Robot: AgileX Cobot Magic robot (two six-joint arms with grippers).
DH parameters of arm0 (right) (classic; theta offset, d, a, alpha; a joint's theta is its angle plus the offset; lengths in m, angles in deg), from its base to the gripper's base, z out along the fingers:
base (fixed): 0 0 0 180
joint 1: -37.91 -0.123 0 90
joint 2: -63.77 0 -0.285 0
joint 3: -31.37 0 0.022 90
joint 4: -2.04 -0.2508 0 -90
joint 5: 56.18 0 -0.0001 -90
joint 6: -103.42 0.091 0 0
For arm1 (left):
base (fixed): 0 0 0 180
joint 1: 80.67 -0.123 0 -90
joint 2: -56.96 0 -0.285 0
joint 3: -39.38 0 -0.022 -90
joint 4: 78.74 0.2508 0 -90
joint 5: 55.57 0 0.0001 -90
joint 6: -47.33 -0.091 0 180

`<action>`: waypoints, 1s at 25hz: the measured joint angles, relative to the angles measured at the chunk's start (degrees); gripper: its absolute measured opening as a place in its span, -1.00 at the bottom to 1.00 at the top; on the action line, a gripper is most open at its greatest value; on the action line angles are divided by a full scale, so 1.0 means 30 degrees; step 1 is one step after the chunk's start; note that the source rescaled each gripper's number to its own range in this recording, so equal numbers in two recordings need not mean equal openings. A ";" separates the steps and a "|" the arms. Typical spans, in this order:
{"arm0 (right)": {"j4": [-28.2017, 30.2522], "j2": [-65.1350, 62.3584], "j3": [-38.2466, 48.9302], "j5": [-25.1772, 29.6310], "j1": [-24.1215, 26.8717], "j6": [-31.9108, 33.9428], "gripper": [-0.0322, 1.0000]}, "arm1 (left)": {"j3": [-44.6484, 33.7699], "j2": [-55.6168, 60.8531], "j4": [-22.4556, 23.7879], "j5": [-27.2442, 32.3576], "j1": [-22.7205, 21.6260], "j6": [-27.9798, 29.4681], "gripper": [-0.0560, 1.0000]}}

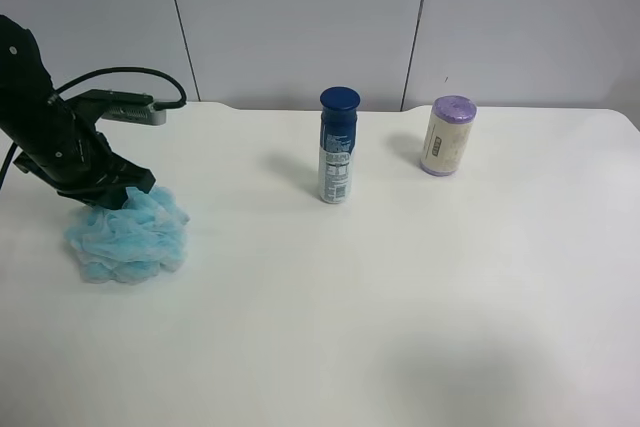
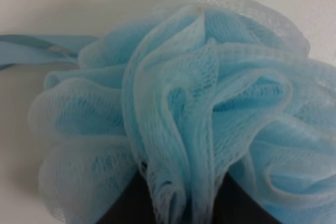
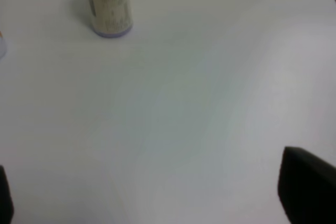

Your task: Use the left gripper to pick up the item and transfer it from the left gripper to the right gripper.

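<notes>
The item, a fluffy light-blue mesh pouf (image 1: 128,235), rests on the white table at the exterior high view's left. The all-black left gripper (image 1: 105,192) presses down into its top. In the left wrist view the pouf (image 2: 199,103) fills the frame. The left gripper (image 2: 184,208) shows only as two dark fingers drawn in on a fold of mesh, and its ribbon loop trails off to one side. The right gripper (image 3: 152,198) is open and empty above bare table, its black fingers (image 3: 307,187) far apart at the frame's edges. It is out of the exterior high view.
A spray bottle with a dark-blue cap (image 1: 338,145) stands upright mid-table towards the back. A cream canister with a purple lid (image 1: 447,135) stands to its right and also shows in the right wrist view (image 3: 108,4). The white table (image 1: 400,297) ends at a grey wall.
</notes>
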 joint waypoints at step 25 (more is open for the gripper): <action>0.0000 0.0000 0.0000 0.0000 0.0000 0.0000 0.99 | 0.2772 0.9300 -0.4547 0.6972 0.0000 -0.0889 -0.87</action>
